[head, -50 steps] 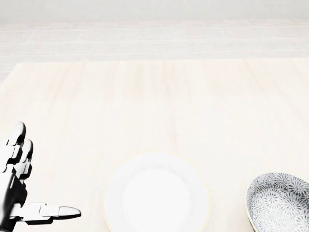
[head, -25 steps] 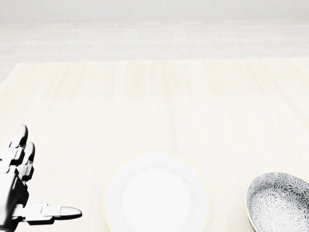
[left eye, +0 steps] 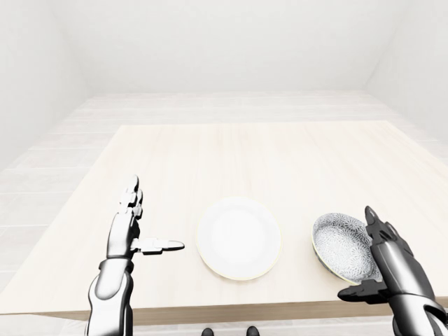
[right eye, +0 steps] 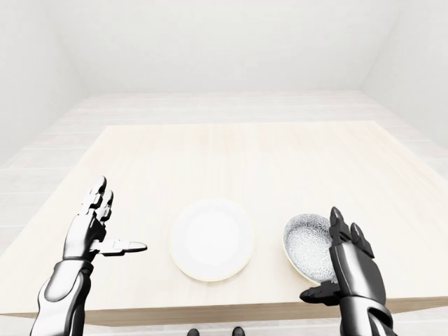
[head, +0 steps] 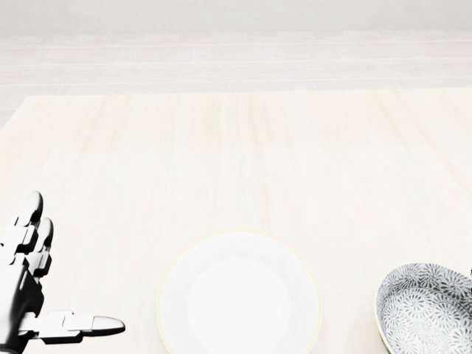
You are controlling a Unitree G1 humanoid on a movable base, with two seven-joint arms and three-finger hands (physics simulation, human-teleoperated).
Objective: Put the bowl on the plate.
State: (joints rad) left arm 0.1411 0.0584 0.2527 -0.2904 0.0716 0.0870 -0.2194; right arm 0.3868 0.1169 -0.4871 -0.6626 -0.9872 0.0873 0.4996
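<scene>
- The right hand (right eye: 343, 269) stands at the near edge of the pale wooden tabletop (left eye: 280, 161), fingers spread wide and holding nothing, its thumb pointing left, short of the near rim of the bowl.
- Just beyond its fingers, on the thumb side, lies the shallow grey-and-white flower-patterned bowl (left eye: 343, 246), upright with its mouth turned up; whether any finger touches it I cannot tell.
- Risk one: the bowl sits close to the tabletop's near edge. A closing grip that catches only the near rim could tip or roll it toward the robot and off the edge.
- Risk two: the rim is thin and the bowl shallow, so a three-fingered pinch may well slip; the bowl would probably then drop and skid.
- Further off toward the left hand, apart from the bowl, sits the round white plate (left eye: 239, 236), bare. A carry kept too low could knock the bowl against the plate's rim and shove the plate.
- The left hand (left eye: 133, 231) hovers on the plate's far side from the right hand, fingers splayed and thumb pointing at the plate, gripping nothing. It is near enough to bump the plate if it drifts inward.
- Beyond both hands only bare tabletop shows.
</scene>
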